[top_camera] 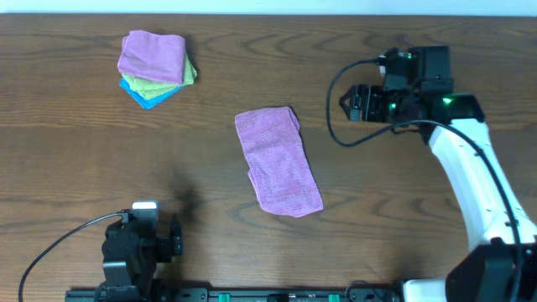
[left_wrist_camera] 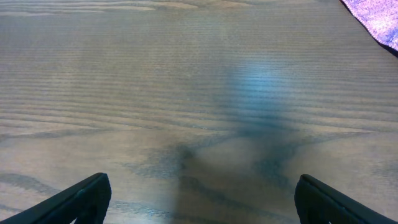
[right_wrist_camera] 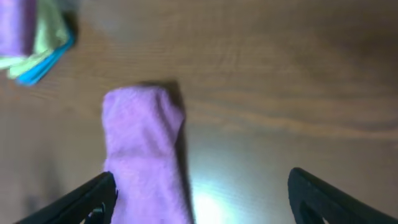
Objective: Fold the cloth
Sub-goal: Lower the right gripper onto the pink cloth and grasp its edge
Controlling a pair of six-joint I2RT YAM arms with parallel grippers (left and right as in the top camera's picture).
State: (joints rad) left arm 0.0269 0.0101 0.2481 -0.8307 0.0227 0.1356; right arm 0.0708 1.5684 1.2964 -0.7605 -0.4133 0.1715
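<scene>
**Folded cloth lies loose; both your grippers are open**

The table (top_camera: 75, 159) is bare wood grain under both arms. Your cloth (top_camera: 278, 161), a pink strip folded narrow, lies flat to the left of the right gripper (top_camera: 351, 102), touched by neither hand. In the overhead view its long axis runs up and down the table, the near end tilted to the right. In the right wrist view it runs lengthwise towards the left finger (right_wrist_camera: 93, 196). Beyond it sits a stack (top_camera: 155, 65) of purple, green and blue cloths. The right gripper's fingers are wide apart over wood. Your left gripper (left_wrist_camera: 202, 202) is also spread, with the cloth well ahead to its right.
</scene>
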